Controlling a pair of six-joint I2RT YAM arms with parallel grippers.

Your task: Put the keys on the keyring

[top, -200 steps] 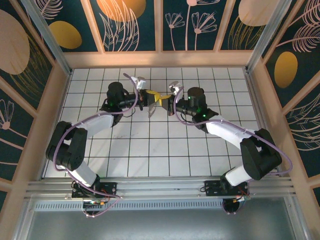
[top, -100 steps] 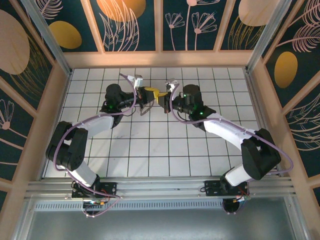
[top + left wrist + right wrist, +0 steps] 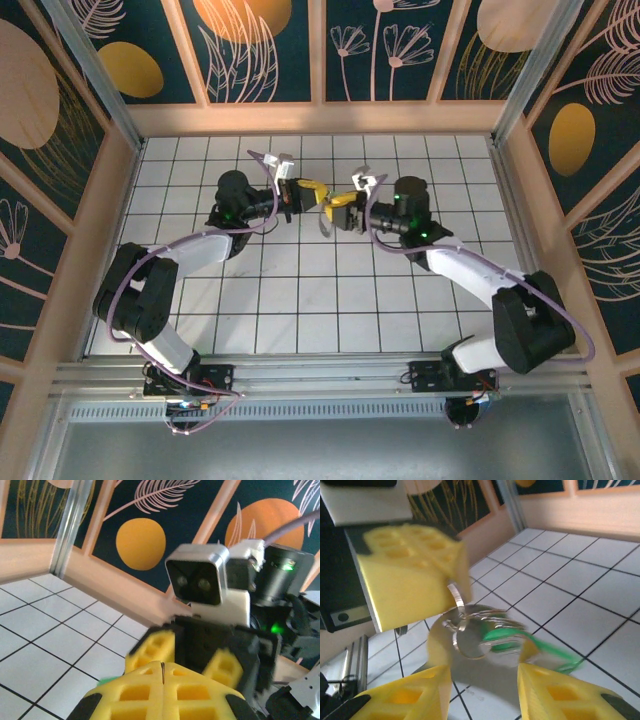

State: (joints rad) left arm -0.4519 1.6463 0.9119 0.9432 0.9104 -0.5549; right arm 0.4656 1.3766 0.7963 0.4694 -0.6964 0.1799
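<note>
My left gripper (image 3: 307,190) is held above the tiles at the back middle, its yellow fingers (image 3: 125,692) shut on the thin edge of the keyring (image 3: 456,600). In the right wrist view the silvery loop hangs below that yellow block, with the keys (image 3: 512,640) and their green tag (image 3: 545,645) dangling from it, blurred. My right gripper (image 3: 482,690) faces it from the right (image 3: 342,208). Its jaws stand apart just short of the keys, with nothing between them. The left wrist view shows the right gripper's two spread fingers (image 3: 156,647) straight ahead.
White tiled floor (image 3: 300,300) inside a wooden frame; the back wall rail (image 3: 320,118) runs close behind both grippers. Both arms arch inward from the near edge, wrists almost touching.
My right gripper has opened, let go and drawn back to the right. The keys now hang blurred from the ring. My left gripper has stayed shut on the ring.
</note>
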